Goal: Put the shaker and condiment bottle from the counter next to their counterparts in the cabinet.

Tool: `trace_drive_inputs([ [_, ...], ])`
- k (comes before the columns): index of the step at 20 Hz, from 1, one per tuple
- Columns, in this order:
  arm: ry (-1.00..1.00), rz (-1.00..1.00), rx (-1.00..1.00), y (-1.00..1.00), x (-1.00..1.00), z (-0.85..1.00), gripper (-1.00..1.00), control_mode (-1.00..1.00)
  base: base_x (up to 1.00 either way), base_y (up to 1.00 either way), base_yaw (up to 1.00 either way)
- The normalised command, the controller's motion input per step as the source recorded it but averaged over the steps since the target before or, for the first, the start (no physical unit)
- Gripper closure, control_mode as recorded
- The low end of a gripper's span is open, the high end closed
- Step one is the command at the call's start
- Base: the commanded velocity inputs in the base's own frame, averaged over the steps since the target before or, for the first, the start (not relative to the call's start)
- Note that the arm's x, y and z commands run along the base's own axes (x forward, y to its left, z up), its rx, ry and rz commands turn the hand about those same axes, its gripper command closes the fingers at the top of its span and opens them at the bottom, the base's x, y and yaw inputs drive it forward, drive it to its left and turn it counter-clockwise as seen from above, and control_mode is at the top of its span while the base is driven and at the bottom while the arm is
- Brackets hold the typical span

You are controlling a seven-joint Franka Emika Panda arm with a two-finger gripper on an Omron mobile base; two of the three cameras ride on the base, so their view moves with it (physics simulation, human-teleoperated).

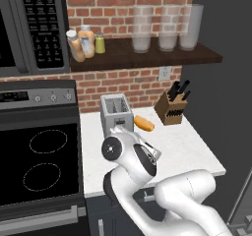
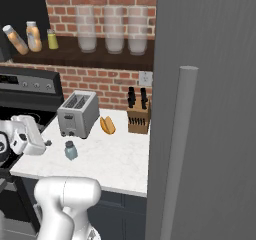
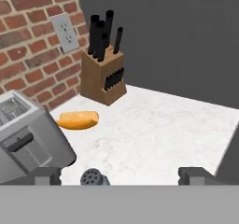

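The pale blue-grey shaker (image 2: pixel 70 150) stands on the white counter (image 2: pixel 117 156) in front of the toaster. In the hand view only its perforated grey cap (image 3: pixel 92 177) shows, low between my fingertips and nearer the left one. My gripper (image 3: pixel 121 176) is open, jaws wide apart, and hovers just left of the shaker (image 2: pixel 48 143). On the dark cabinet shelf (image 1: pixel 147 58) the slim condiment bottle (image 1: pixel 74 45) leans tilted beside the wider orange bottle (image 1: pixel 87 42); the yellow-green shaker (image 1: pixel 100 44) stands to their right.
A silver toaster (image 2: pixel 77 114), a bread roll (image 3: pixel 78 120) and a knife block (image 3: pixel 102 71) sit at the back of the counter. Three tall glass jars (image 1: pixel 167 27) occupy the shelf's right half. A stove (image 1: pixel 39 156) lies left, a grey fridge door (image 2: pixel 205 109) right.
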Motion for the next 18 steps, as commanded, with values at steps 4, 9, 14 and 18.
trace_drive_inputs([
  [4, 0.0, -0.02, -0.01, 0.0, 0.29, -0.43, -1.0, -1.0, 0.0, 0.0, 0.0],
  [9, 0.01, 0.0, 0.0, 0.0, 0.19, -0.24, -1.0, -1.0, 0.0, 0.0, 0.0],
  [14, 0.02, 0.0, 0.0, 0.0, 0.18, -0.29, -1.0, -1.0, 0.0, 0.0, 0.0],
  [18, 0.05, -0.02, 0.0, 0.0, 0.07, -0.11, -1.0, -1.0, 0.0, 0.0, 0.0],
])
